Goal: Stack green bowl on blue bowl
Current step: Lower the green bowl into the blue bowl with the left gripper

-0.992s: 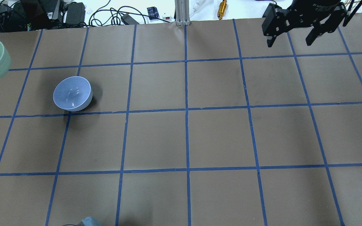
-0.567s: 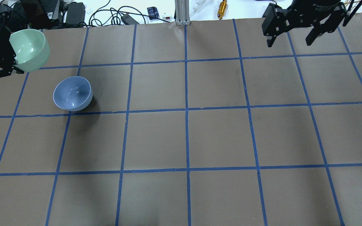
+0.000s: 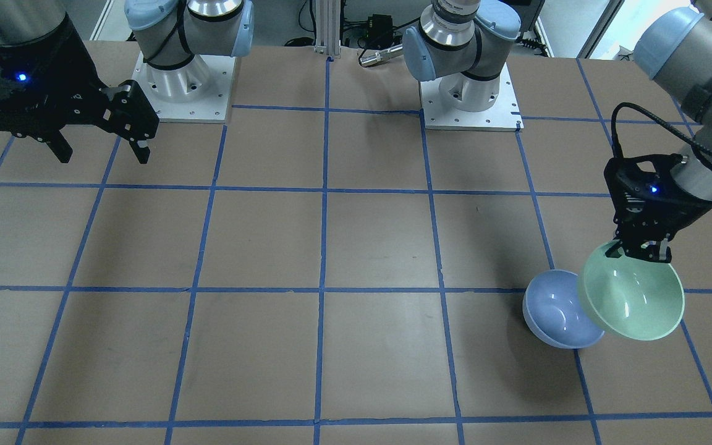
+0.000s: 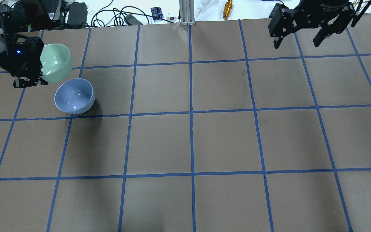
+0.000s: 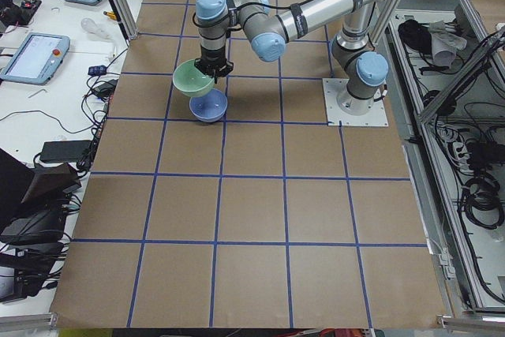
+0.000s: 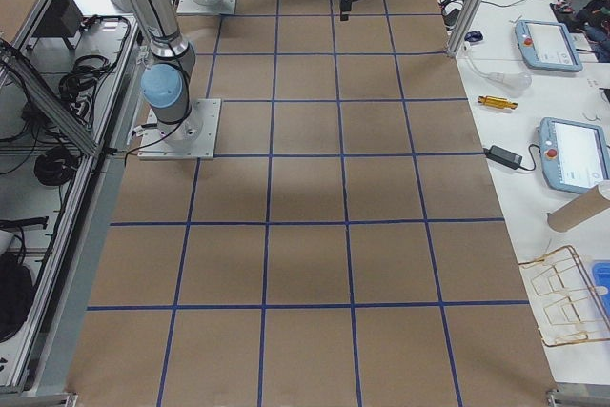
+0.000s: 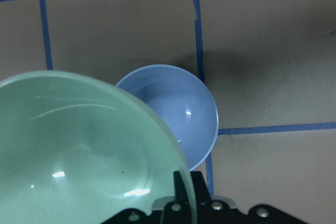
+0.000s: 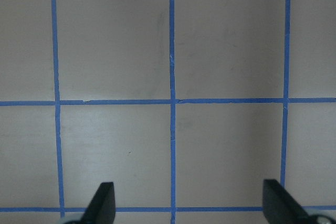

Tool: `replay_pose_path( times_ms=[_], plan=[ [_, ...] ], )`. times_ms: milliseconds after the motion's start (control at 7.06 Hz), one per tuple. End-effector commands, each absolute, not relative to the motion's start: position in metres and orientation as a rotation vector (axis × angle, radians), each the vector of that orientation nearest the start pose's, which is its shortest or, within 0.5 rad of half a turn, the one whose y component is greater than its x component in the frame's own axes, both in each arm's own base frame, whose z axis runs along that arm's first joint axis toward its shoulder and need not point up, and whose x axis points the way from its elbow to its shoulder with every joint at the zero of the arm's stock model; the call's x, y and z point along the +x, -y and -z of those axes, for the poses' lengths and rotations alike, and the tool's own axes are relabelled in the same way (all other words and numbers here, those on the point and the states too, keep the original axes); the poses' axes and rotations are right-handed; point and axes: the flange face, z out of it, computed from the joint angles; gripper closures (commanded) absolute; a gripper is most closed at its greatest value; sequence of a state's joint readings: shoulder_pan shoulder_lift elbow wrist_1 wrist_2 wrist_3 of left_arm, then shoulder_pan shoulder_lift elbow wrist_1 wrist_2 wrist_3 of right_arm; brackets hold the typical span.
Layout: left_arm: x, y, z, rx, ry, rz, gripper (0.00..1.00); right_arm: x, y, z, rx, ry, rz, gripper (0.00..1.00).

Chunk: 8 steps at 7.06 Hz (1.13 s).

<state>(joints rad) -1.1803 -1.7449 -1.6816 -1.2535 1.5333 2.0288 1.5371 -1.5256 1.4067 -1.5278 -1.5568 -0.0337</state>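
My left gripper (image 4: 32,79) is shut on the rim of the mint-green bowl (image 4: 55,66) and holds it tilted in the air, up and to the left of the blue bowl (image 4: 74,96). The blue bowl stands upright on the brown table. In the front-facing view the green bowl (image 3: 634,300) overlaps the blue bowl (image 3: 554,312) on its right side. In the left wrist view the green bowl (image 7: 79,150) fills the lower left and covers part of the blue bowl (image 7: 181,111). My right gripper (image 4: 298,40) is open and empty, high over the far right of the table.
The table (image 4: 192,138) is brown paper with a blue tape grid. Cables and small devices (image 4: 118,14) lie beyond its far edge. The two arm bases (image 3: 467,93) stand at the robot's side of the table.
My left gripper has carried the green bowl rightward from the table's left edge, close to the blue bowl. The blue bowl and the right arm have not moved.
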Motion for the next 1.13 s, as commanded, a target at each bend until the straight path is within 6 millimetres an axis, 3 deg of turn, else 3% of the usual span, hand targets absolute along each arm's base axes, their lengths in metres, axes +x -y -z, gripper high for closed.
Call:
replay_pose_path(
  times_ms=[0, 567, 992],
  plan=[
    [0.064, 0.561, -0.340, -2.306, 2.148, -0.056, 1.00, 0.117, 0.520, -0.542, -0.001, -3.128, 0.121, 0.00],
    [0.049, 0.542, -0.286, -2.338, 2.140, -0.069, 1.00, 0.117, 0.520, -0.541, -0.001, -3.127, 0.118, 0.00],
    [0.055, 0.536, -0.277, -2.385, 2.124, -0.080, 1.00, 0.117, 0.520, -0.541, -0.001, -3.128, 0.118, 0.00]
  ],
)
